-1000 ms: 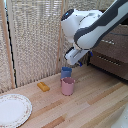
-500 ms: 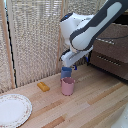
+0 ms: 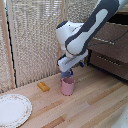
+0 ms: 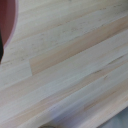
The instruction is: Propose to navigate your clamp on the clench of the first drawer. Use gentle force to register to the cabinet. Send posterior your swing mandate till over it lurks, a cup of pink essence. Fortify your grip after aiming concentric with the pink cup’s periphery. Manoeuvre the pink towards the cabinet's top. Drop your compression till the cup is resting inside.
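On the wooden table (image 3: pixel 95 107), the claw (image 3: pixel 68 74) is seemingly lowering toward the pink cup (image 3: pixel 67 86).

pink cup (image 3: pixel 67 86) upright on wood table, cabinet (image 3: pixel 111 50) w/ silver handles at exterior view's right

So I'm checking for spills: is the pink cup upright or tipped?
Upright. The pink cup stands on its base on the wooden table, rim facing up beneath the hand.

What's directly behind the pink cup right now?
A blue cup stands just behind the pink cup, mostly covered by it and by the hand above. The fingers are open.
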Available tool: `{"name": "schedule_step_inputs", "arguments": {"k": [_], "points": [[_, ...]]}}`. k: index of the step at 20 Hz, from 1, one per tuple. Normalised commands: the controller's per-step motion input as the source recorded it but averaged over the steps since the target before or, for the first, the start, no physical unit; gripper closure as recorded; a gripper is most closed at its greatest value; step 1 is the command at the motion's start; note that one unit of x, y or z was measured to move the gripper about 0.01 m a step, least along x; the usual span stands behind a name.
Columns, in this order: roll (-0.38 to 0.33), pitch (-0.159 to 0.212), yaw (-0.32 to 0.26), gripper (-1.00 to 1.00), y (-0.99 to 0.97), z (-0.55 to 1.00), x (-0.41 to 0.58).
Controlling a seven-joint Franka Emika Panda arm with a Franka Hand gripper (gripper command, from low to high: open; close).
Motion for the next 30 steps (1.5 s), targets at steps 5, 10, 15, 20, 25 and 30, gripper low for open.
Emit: {"name": "schedule_step_inputs", "arguments": {"k": [5,10,15,20,25,30], "points": [[0.068,0.004,-0.068,-1.00,-0.01,-0.50,0.098],[0.115,0.000,-0.060,-1.00,-0.11,-0.55,0.263],[0.124,-0.026,-0.060,-1.00,-0.13,-0.38,0.095],[0.021,0.008,-0.018,1.00,-0.04,-0.06,0.000],[0.028,0.011,0.000,1.00,-0.01,0.00,-0.005],[0.010,-0.002,0.000,1.00,0.00,0.00,-0.006]]}}
